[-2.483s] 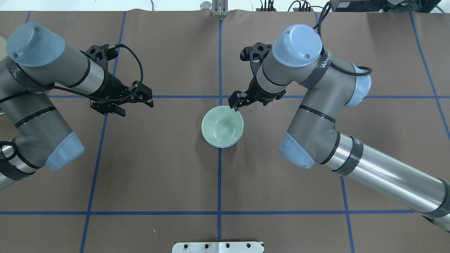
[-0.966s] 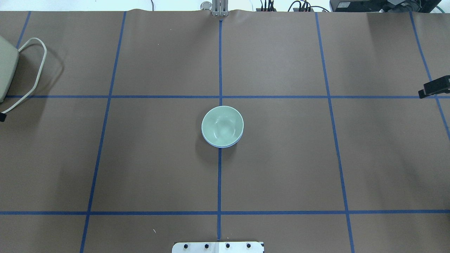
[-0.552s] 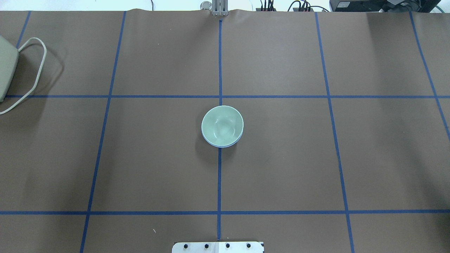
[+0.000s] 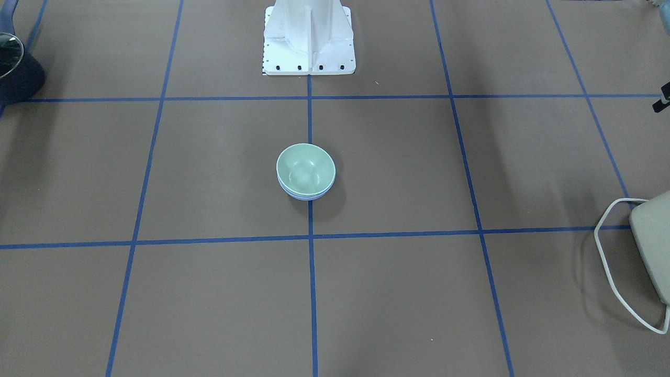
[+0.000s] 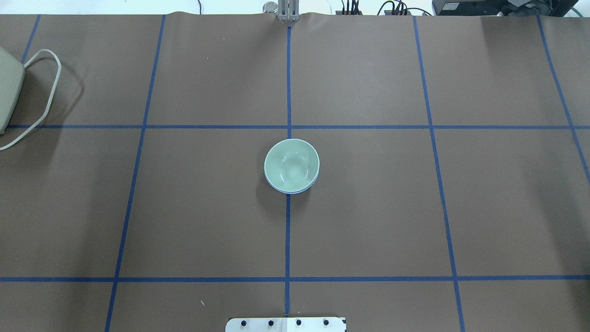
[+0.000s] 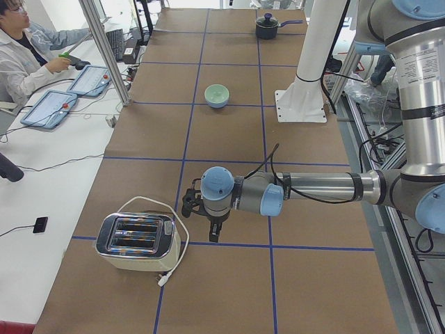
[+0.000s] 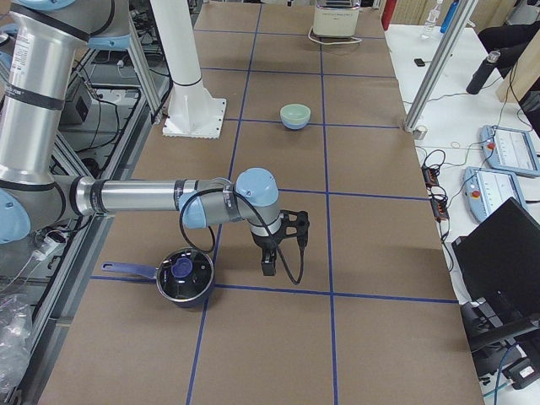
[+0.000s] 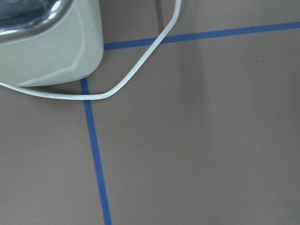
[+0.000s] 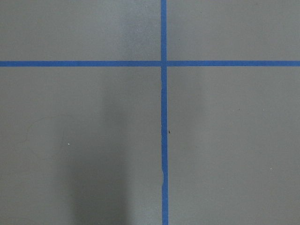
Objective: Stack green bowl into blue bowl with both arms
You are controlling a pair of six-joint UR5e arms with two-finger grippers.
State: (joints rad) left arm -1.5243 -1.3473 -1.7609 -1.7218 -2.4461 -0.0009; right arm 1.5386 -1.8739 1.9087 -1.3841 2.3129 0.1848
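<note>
The green bowl [image 5: 291, 163] sits nested inside the blue bowl [image 5: 290, 191] at the table's middle, on the centre tape line. Only the blue bowl's rim and lower wall show under it. Both also show in the front view, the green bowl [image 4: 305, 168] in the blue bowl [image 4: 306, 197]. My left gripper [image 6: 211, 233] shows in the exterior left view, high over the table beside the toaster, far from the bowls. My right gripper [image 7: 270, 266] shows in the exterior right view near the pot. Both grippers are open.
A cream toaster [image 6: 135, 240] with a white cord stands at the table's left end. A dark lidded pot [image 7: 184, 277] stands at the right end. The white pedestal [image 4: 309, 36] stands at my base. An operator [image 6: 28, 49] sits across the table.
Both arms have drawn back out of the overhead view, away from the bowls toward the table's ends. The stacked bowls have not moved.
</note>
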